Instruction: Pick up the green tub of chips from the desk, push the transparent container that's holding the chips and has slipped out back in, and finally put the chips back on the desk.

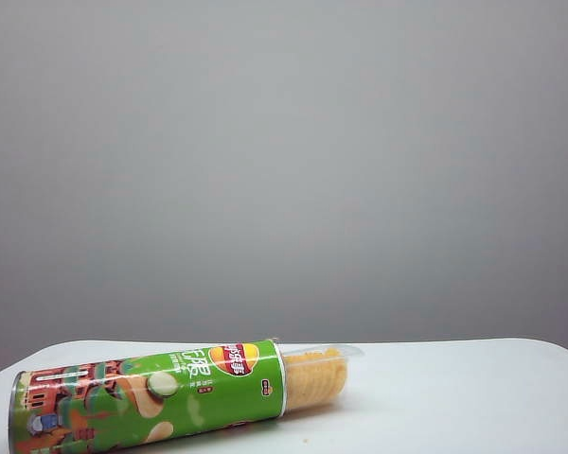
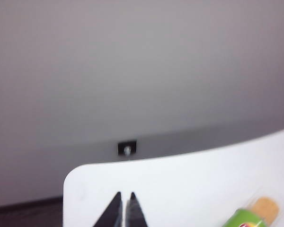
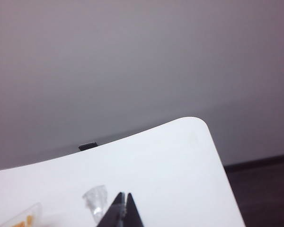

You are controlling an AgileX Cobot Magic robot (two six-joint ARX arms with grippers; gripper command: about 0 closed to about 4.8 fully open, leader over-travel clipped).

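The green tub of chips [image 1: 151, 392] lies on its side on the white desk [image 1: 454, 397], silver-rimmed end to the left. The transparent container [image 1: 346, 353] sticks out of its right end, with the yellow-orange chips [image 1: 314, 378] stacked inside. Neither gripper shows in the exterior view. In the left wrist view my left gripper [image 2: 124, 195] is shut and empty above the desk [image 2: 180, 179], well apart from the tub's end [image 2: 244, 220] and the chips [image 2: 266, 208]. My right gripper [image 3: 124, 194] is also shut and empty, well above the height of the container's clear tip [image 3: 95, 197].
A plain grey wall stands behind the desk. A small black fitting [image 2: 127, 148] sits on the wall just past the desk's far edge and also shows in the right wrist view as a dark fitting [image 3: 87, 146]. Rounded desk corners [image 3: 199, 124] drop off to dark floor [image 3: 265, 189].
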